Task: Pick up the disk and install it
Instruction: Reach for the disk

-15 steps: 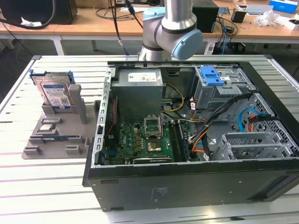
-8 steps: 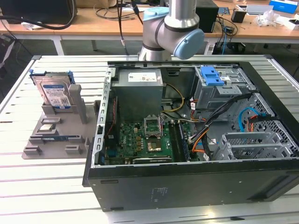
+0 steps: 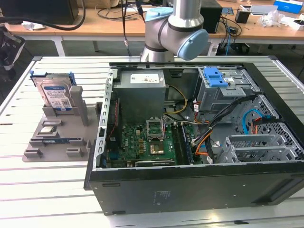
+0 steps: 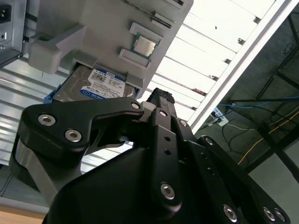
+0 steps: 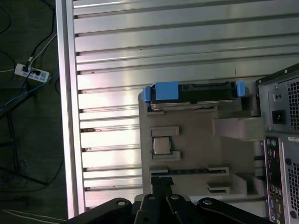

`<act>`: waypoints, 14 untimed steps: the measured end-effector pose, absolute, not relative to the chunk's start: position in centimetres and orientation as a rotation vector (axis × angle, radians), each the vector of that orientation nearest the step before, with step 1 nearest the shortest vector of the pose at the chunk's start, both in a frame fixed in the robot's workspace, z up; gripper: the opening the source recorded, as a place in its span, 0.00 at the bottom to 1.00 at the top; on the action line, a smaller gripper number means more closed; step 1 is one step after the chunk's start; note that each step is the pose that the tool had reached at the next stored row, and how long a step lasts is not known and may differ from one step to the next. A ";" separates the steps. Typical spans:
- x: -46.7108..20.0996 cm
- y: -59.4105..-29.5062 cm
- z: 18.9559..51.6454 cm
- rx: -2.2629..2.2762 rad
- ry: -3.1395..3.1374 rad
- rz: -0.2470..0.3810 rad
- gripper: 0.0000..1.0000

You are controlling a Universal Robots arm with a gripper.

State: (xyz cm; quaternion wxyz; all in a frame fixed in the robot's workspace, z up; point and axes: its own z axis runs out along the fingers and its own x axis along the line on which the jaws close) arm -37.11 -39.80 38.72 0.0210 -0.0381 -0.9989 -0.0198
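The disk [image 3: 56, 96] stands on edge in a grey holder [image 3: 71, 137] on the slatted table, at the exterior view's left of the open computer case [image 3: 190, 190]. It is a silver drive with a blue-and-white label and a blue frame. The first wrist view shows the disk [image 5: 191, 93] edge-on from above, and the second shows the label face of the disk [image 4: 96, 86]. My gripper [image 5: 161, 181] hangs high above the holder [image 5: 187, 154], apart from the disk. It is shut with nothing between its fingers. The black gripper [image 4: 161, 95] also fills the second wrist view's foreground.
A small square chip [image 5: 161, 145] lies in a pocket of the holder. The case's rear panel [image 5: 280, 140] stands right beside the holder. Inside the case a blue bracket [image 3: 214, 76] sits on the drive bay, among loose cables. The table edge [image 5: 70, 116] drops to a floor with a power strip [image 5: 30, 71].
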 end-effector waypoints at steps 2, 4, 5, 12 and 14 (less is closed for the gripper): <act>-37.1 -39.8 38.7 -0.118 -3.096 -0.061 0.11; -37.1 -39.8 38.7 -0.118 -3.096 -0.061 0.11; -37.1 -39.8 38.7 -0.118 -3.097 -0.061 0.11; -33.9 -39.4 38.7 -0.118 -3.094 -0.061 0.11; -33.1 -39.1 38.6 -0.118 -3.093 -0.061 0.11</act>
